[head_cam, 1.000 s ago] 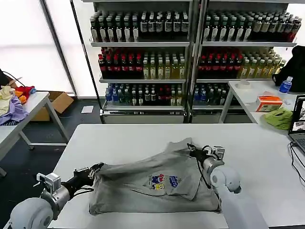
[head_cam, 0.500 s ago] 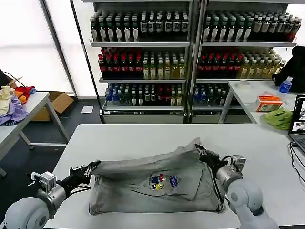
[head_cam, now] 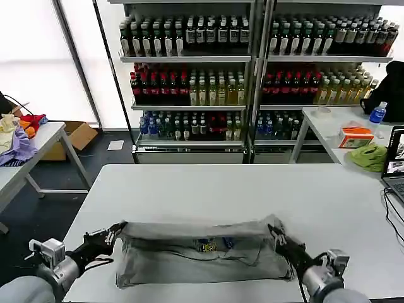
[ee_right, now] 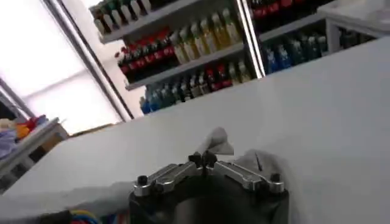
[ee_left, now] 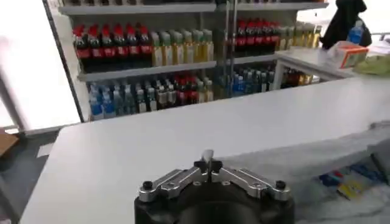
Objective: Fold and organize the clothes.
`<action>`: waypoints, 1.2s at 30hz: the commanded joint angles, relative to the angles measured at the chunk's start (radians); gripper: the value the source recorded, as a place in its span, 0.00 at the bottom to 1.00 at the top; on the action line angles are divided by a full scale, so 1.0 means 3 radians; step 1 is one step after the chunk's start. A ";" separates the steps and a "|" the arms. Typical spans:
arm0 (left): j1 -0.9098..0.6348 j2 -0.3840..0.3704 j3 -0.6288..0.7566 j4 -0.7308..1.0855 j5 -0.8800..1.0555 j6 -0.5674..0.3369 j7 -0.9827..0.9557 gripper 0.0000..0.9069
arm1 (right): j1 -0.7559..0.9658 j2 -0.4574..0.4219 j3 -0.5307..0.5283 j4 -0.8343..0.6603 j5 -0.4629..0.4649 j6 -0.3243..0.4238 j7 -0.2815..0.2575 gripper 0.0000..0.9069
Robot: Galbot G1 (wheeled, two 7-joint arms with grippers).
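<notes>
A light grey shirt lies folded over itself near the white table's front edge, its multicoloured chest print showing at the fold. My left gripper is shut on the shirt's left upper corner; grey cloth pokes up between its fingertips. My right gripper is shut on the shirt's right upper corner, with a fold of cloth standing just beyond its closed tips. The shirt spreads across to the print in the left wrist view.
The white table stretches away behind the shirt. Shelves of bottles stand at the back. At the right, a side table holds a lime-green cloth, an orange box and a laptop. Coloured fabrics lie on a table at the left.
Both grippers have pulled the shirt's far edge toward the table's front, laying the upper half down over the lower half. The shirt is now a flatter, narrower band.
</notes>
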 commanded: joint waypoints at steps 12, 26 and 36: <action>0.0663 -0.0202 -0.0192 -0.0321 0.0681 0.0058 -0.0022 1.00 | -0.0251 -0.0033 0.0481 0.0115 -0.0185 0.0157 -0.0378 1.00; 0.0563 -0.0984 0.0752 -0.0109 0.0879 -0.1161 -0.0996 1.00 | -0.0169 0.0145 0.1060 -0.0116 -0.0928 0.1750 -0.0986 1.00; 0.0302 -0.1285 0.1024 0.0177 0.1033 -0.0856 -0.1679 1.00 | -0.0244 0.0193 0.1124 -0.0109 -0.0877 0.1710 -0.0879 1.00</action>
